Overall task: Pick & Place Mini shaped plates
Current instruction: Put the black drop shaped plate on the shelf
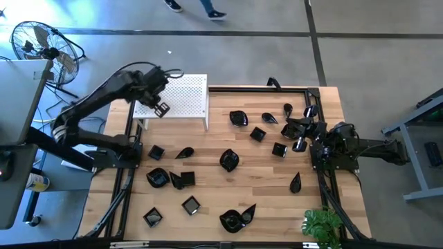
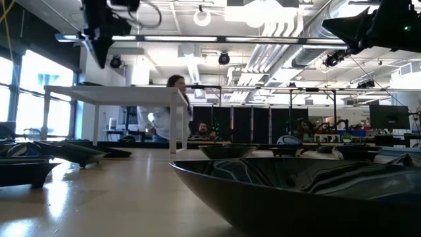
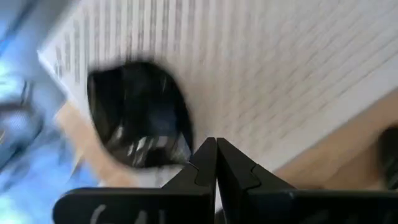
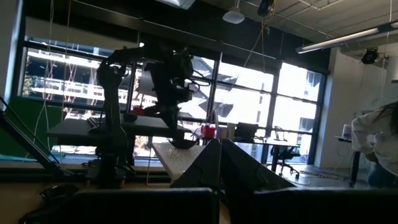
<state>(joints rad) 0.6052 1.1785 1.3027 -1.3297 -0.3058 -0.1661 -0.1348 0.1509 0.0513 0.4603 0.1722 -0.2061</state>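
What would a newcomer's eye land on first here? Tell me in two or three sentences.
First, the scatter of mini shaped plates, glossy black against the pale wooden table. Next, the white perforated stand at the table's far left corner, with the left gripper over its near edge, fingers shut. The right gripper waits, shut, near the table's right side.

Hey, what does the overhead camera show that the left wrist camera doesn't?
Only the high view shows the whole wooden table, black mini plates scattered over it, the right gripper near the right edge, a green plant and a fan. Only the left wrist view shows a plate close up, with the fingers shut together. Both show the white perforated stand and the left gripper over it.
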